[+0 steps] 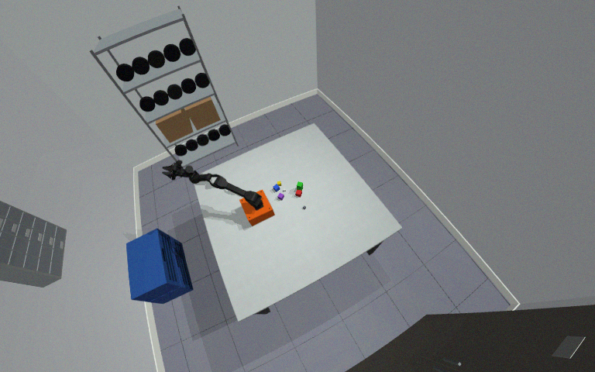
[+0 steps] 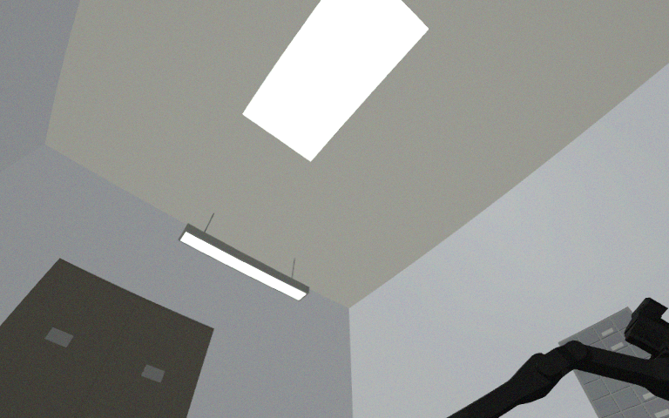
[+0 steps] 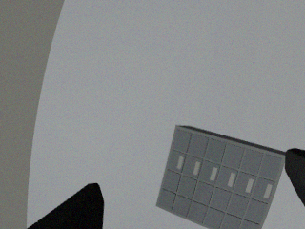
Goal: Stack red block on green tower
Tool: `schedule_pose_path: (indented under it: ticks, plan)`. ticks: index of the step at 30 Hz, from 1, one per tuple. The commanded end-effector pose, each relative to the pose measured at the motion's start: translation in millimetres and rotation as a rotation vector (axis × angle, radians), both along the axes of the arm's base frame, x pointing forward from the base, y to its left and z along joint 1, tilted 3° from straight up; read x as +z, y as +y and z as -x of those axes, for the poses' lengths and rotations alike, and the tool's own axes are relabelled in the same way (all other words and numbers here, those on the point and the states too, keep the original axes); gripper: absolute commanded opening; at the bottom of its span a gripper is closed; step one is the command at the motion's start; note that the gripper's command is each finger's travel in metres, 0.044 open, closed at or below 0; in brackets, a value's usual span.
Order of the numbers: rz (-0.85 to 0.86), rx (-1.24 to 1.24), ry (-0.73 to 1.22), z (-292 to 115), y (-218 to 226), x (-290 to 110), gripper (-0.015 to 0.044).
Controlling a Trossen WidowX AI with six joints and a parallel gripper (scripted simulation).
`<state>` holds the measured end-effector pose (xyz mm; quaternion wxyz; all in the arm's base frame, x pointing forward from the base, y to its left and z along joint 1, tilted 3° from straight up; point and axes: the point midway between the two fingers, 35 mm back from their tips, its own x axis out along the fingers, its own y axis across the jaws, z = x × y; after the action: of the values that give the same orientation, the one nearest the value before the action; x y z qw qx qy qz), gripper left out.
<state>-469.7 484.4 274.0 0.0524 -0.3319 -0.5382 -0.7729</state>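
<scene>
In the top view the red block (image 1: 298, 193) lies on the white table (image 1: 307, 263), right in front of the green tower (image 1: 299, 185), which stands upright. My arm reaches from its orange base (image 1: 257, 208) away from the blocks, past the table's far left edge. My gripper (image 1: 168, 171) is open and empty there, far from both blocks. In the wrist view the two dark fingertips stand wide apart around my gripper's gap (image 3: 191, 210), with only a wall and a grey cabinet (image 3: 219, 185) behind them. The exterior view shows the ceiling, walls and part of the arm (image 2: 582, 369).
A blue block (image 1: 276, 187), a yellow block (image 1: 279, 183) and a purple block (image 1: 280, 196) lie left of the tower, with a small dark piece (image 1: 304, 207) nearer the front. A shelf rack (image 1: 166, 87) stands behind the gripper. A blue crate (image 1: 157, 267) is on the floor.
</scene>
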Motion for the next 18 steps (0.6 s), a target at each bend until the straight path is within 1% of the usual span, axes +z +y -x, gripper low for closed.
schedule_pose_path:
  ticks: [1,2,4,8,10,18]
  plan:
    - [-0.001,-0.005,-0.004,-1,1,0,0.0426]
    - [-0.005,-0.020,-0.015,-4,5,-1,0.0440]
    - [-0.013,-0.082,-0.057,-18,21,-3,0.0440]
    - [-0.010,-0.244,-0.139,-68,69,-8,0.0440]
    - [-0.007,-0.301,-0.170,-87,85,-10,0.0440]
    - [0.035,-0.608,-0.336,-210,154,-17,0.0440]
